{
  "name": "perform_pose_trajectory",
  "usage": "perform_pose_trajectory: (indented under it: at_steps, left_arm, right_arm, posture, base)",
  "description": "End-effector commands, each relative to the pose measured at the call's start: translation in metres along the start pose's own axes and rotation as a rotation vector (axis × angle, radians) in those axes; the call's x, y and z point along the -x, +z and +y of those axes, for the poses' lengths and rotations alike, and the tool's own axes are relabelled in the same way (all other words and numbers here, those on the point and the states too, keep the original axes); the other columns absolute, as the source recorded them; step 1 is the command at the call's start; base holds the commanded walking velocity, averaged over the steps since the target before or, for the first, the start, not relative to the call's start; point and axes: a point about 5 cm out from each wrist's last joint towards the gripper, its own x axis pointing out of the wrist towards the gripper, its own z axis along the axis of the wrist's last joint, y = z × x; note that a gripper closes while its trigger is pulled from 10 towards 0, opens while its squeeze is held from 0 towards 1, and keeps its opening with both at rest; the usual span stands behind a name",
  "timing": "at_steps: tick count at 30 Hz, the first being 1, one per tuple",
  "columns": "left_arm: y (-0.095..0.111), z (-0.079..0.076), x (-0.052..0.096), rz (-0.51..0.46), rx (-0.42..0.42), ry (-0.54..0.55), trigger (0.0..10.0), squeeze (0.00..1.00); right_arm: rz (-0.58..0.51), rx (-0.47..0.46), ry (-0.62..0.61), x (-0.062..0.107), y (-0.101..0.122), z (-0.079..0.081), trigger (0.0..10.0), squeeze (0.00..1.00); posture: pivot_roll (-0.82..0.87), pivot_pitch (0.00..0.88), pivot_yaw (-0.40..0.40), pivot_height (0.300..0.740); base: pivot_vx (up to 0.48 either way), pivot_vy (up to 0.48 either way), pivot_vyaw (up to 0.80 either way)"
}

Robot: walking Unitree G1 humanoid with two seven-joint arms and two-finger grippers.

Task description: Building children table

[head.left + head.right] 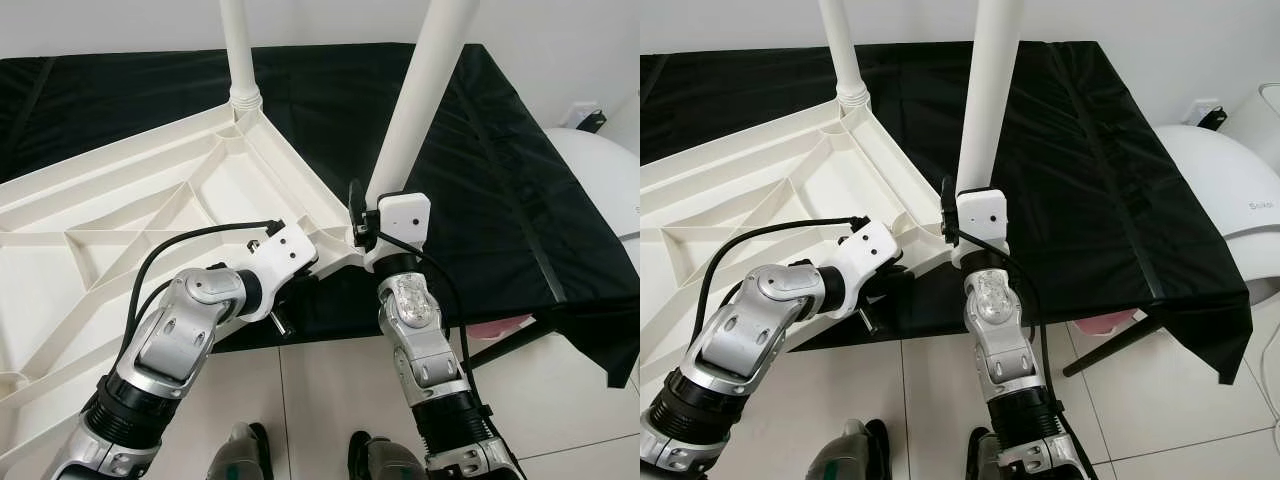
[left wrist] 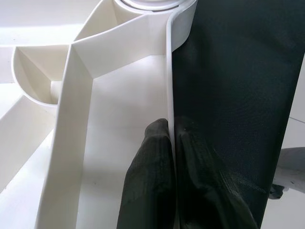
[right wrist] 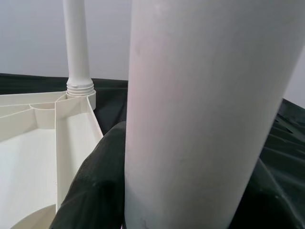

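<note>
A white plastic table top (image 1: 110, 230) lies upside down, ribs up, on a black cloth (image 1: 470, 180). One white leg (image 1: 238, 50) stands screwed into its far corner socket. A second white leg (image 1: 425, 90) leans up from the near corner. My right gripper (image 1: 368, 218) is shut around its lower end, and its black fingers (image 3: 93, 183) hug the tube on both sides. My left gripper (image 2: 170, 129) is shut on the table top's thin side rim (image 2: 167, 71), one finger inside and one outside, just left of that near corner.
The black-covered work table ends at its front edge just beyond my arms, with a black folding leg (image 1: 520, 335) underneath. A white rounded appliance (image 1: 600, 190) stands at the right. A pink object (image 1: 495, 325) sits under the table. Tiled floor and my feet (image 1: 240, 450) are below.
</note>
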Motion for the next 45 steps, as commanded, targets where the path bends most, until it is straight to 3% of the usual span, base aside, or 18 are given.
perform_pose_trajectory:
  at_steps: [1, 31, 32, 33, 34, 35, 38, 39, 45]
  left_arm:
    - [0.0022, 0.003, 0.001, 0.001, -0.007, 0.039, 10.0, 0.0]
    - [0.0033, 0.0039, 0.0011, -0.002, -0.006, 0.045, 10.0, 0.0]
    - [0.0033, 0.0039, 0.001, -0.002, -0.006, 0.045, 10.0, 0.0]
    - [0.0033, 0.0039, 0.001, -0.002, -0.006, 0.045, 10.0, 0.0]
    - [0.0033, 0.0039, 0.001, -0.002, -0.006, 0.045, 10.0, 0.0]
    - [0.0034, 0.0038, 0.001, -0.002, -0.006, 0.045, 10.0, 0.0]
    - [0.0035, 0.0037, 0.001, -0.002, -0.005, 0.044, 10.0, 0.0]
    - [0.0036, 0.0039, 0.0009, -0.002, -0.005, 0.044, 10.0, 0.0]
    - [0.004, 0.0044, 0.0007, -0.003, -0.004, 0.045, 10.0, 0.0]
  right_arm:
    - [0.107, 0.012, -0.06, 0.0079, -0.0203, -0.0158, 10.0, 0.0]
    - [0.109, 0.004, -0.032, 0.0077, -0.0202, -0.0141, 10.0, 0.0]
    - [0.109, 0.003, -0.032, 0.0078, -0.0202, -0.014, 10.0, 0.09]
    - [0.109, 0.003, -0.032, 0.0078, -0.0202, -0.014, 10.0, 0.09]
    - [0.109, 0.003, -0.032, 0.008, -0.0201, -0.0142, 10.0, 0.5]
    - [0.107, 0.005, -0.034, 0.0081, -0.0199, -0.0146, 10.0, 1.0]
    - [0.106, 0.012, -0.039, 0.0083, -0.0195, -0.0154, 10.0, 1.0]
    - [0.105, 0.015, -0.04, 0.008, -0.0195, -0.0156, 10.0, 0.0]
    - [0.105, 0.015, -0.04, 0.007, -0.0194, -0.0158, 10.0, 0.0]
  posture:
    - [-0.07, 0.2, -0.006, 0.74]
    - [-0.07, 0.201, -0.008, 0.74]
    - [-0.07, 0.201, -0.008, 0.74]
    - [-0.07, 0.201, -0.008, 0.74]
    - [-0.07, 0.201, -0.008, 0.74]
    - [-0.07, 0.201, -0.008, 0.74]
    - [-0.07, 0.201, -0.008, 0.74]
    - [-0.07, 0.201, -0.007, 0.74]
    - [-0.07, 0.2, -0.008, 0.74]
  base:
    - [0.0, 0.0, 0.0]
    - [0.0, 0.0, 0.0]
    - [0.0, 0.0, 0.0]
    - [0.0, 0.0, 0.0]
    - [0.0, 0.0, 0.0]
    - [0.0, 0.0, 0.0]
    - [0.0, 0.0, 0.0]
    - [0.0, 0.0, 0.0]
    - [0.0, 0.0, 0.0]
